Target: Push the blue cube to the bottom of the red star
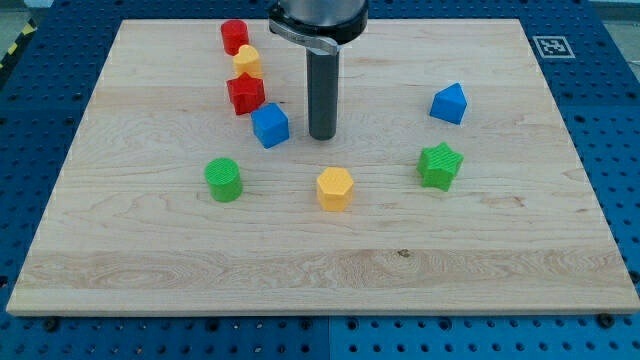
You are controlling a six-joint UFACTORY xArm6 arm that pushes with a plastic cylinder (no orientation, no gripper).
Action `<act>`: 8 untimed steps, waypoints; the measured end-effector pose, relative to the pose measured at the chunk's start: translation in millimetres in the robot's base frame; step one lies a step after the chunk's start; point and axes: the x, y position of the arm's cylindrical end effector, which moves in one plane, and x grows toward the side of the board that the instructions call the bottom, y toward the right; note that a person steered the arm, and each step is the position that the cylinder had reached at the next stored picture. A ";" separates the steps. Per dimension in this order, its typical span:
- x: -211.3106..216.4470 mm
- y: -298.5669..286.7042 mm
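The small blue plastic cube [270, 125] is found just below the red plastic star [245, 93], nearly touching. My tip [322, 136] is set just right of it, holding nothing.

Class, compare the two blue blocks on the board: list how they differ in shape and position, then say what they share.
1. The blue cube has a flat top; the blue block at the view's right rises to a peak.
2. The cube sits just at the lower right of the red star; the peaked block stands alone.
3. My tip is close to the cube's right and far from the peaked block.
Both are blue, similar in size, and lie on the board.
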 end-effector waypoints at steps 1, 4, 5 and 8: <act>0.0 -3.1; 0.0 -36.5; 0.0 -38.9; 0.0 -43.0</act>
